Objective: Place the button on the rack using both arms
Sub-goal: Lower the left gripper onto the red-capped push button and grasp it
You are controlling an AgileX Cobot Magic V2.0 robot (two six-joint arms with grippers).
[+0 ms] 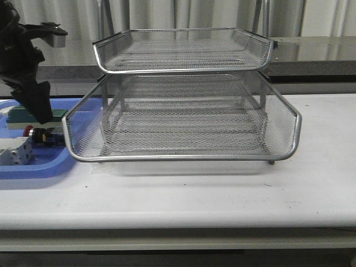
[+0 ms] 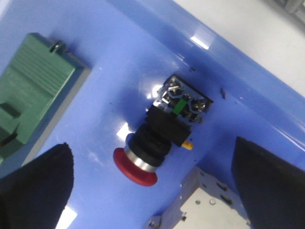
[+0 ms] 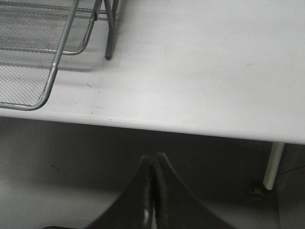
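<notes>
So far the small push-button switch with its red mushroom head and black blocky body [image 2: 164, 131] lies on its side on the floor of the shallow blue plastic bin [image 2: 248, 81], untouched. In the front view the button [image 1: 36, 133] sits at the far left of the bench, just beside the lower tray's rim. My left tool [image 2: 152, 186] hovers above it with its two dark fingers [image 2: 40, 183] spread wide apart, one on either side of the button, neither touching it. So the grasp is not yet made; I judge I am lined up for it and need to descend and close.

Around the button in the bin lie a green ribbed block on a beige base [image 2: 31, 98] and a white blocky component [image 2: 209, 205], the latter just beside the red head, so I would close with care there.

Beyond the bin stands the silver wire-mesh letter-tray rack [image 1: 183, 119] on the white bench [image 1: 222, 194]; the tiers I can see hold nothing. My left arm [image 1: 25, 72] hangs over the bin.

My right tool [image 3: 153, 191] is well apart from all this, off the bench's near edge, its fingers pressed together and gripping nothing.

Everything is left, I judge: the grasp, the lift, whatever part the right arm takes, and the setting down on a tray.
</notes>
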